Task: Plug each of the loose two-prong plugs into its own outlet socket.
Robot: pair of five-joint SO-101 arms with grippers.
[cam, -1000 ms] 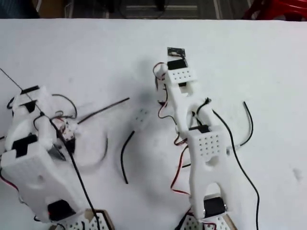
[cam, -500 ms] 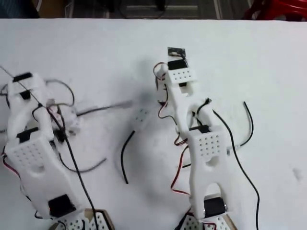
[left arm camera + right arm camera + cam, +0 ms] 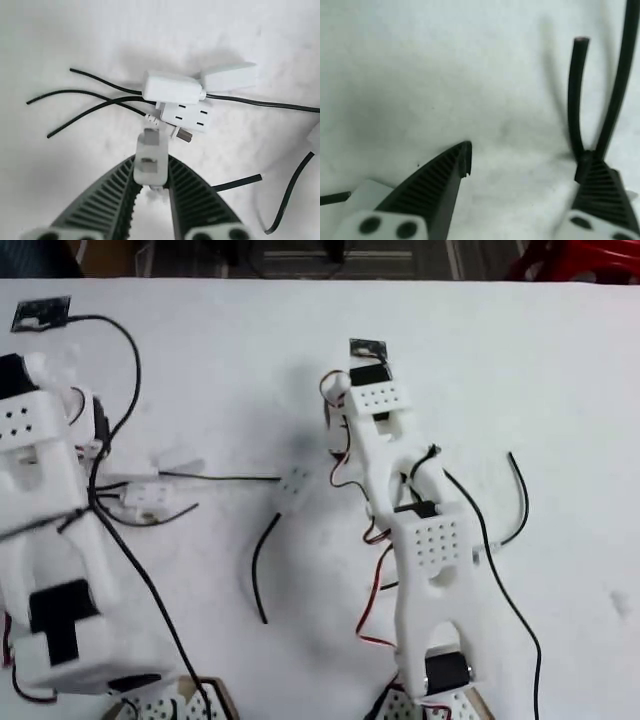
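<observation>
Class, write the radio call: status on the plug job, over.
Left gripper shut on a white plug, beside the outlet block. Right gripper open. A second plug lies loose by the block. Black cables crowd the block.

The right gripper [image 3: 525, 157] holds its fingers [image 3: 445, 175] wide apart over the white table [image 3: 420, 60] — black cables [image 3: 575, 90] just beside one.

White table [image 3: 520, 360]. Left side: white outlet block [image 3: 148, 497] lying flat, with a straight black cord [image 3: 220, 477] running from that area toward a white outlet block near mid-table; a curved black cord [image 3: 258, 560] lies just beside that block, trailing toward the near edge. Right side: a short bent black cord [image 3: 518, 490] on the surface.
</observation>
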